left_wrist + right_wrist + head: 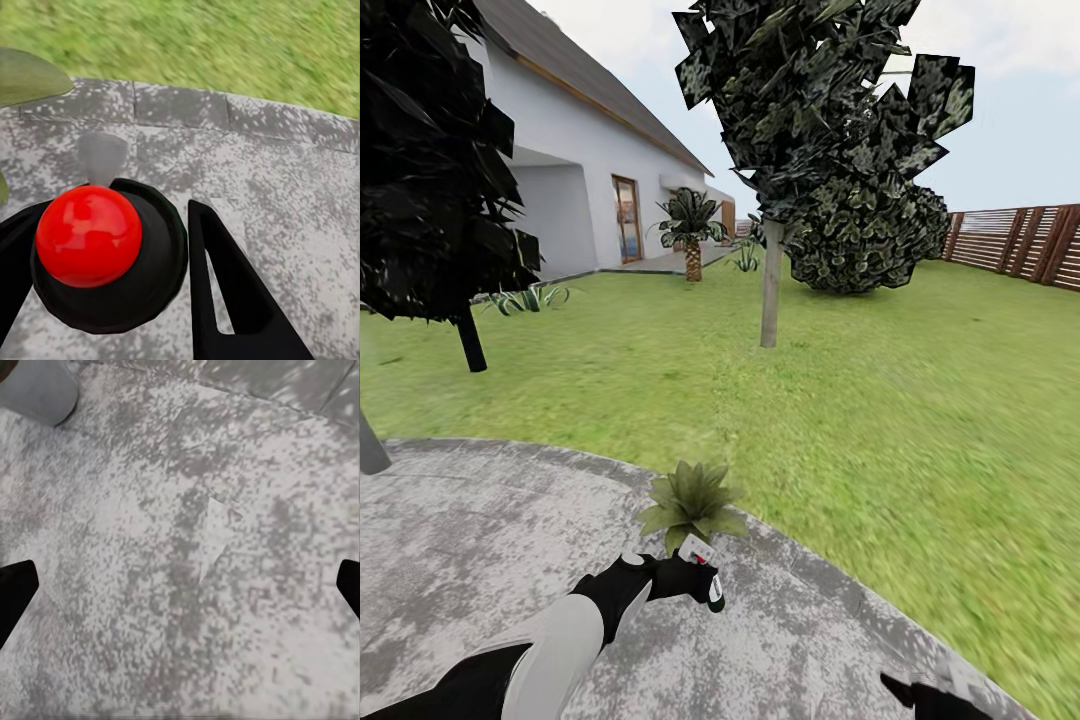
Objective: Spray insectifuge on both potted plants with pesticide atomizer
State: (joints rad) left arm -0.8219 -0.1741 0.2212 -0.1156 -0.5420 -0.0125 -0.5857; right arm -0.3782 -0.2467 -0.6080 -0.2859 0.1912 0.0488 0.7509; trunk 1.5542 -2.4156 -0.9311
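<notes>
One potted plant [690, 503], a low rosette of broad green leaves, stands at the curved edge of the grey paving [480, 540], beside the lawn. My left gripper [698, 578] is just in front of it, shut on the pesticide atomizer [697, 550]. In the left wrist view the atomizer's red ball top [88, 235] sits on a black round body between my fingers [225, 285], and a leaf [26, 75] of the plant shows close by. My right gripper [935, 697] hangs low over the paving, open and holding nothing. The second potted plant is out of view.
Lawn [860, 400] stretches ahead with a pale tree trunk [770, 285], a dark tree [468, 340] on the left and a round bush [865, 240]. Farther off are a palm [692, 235], a striped spiky plant [530, 297], a white house and a brown slatted fence [1020, 240].
</notes>
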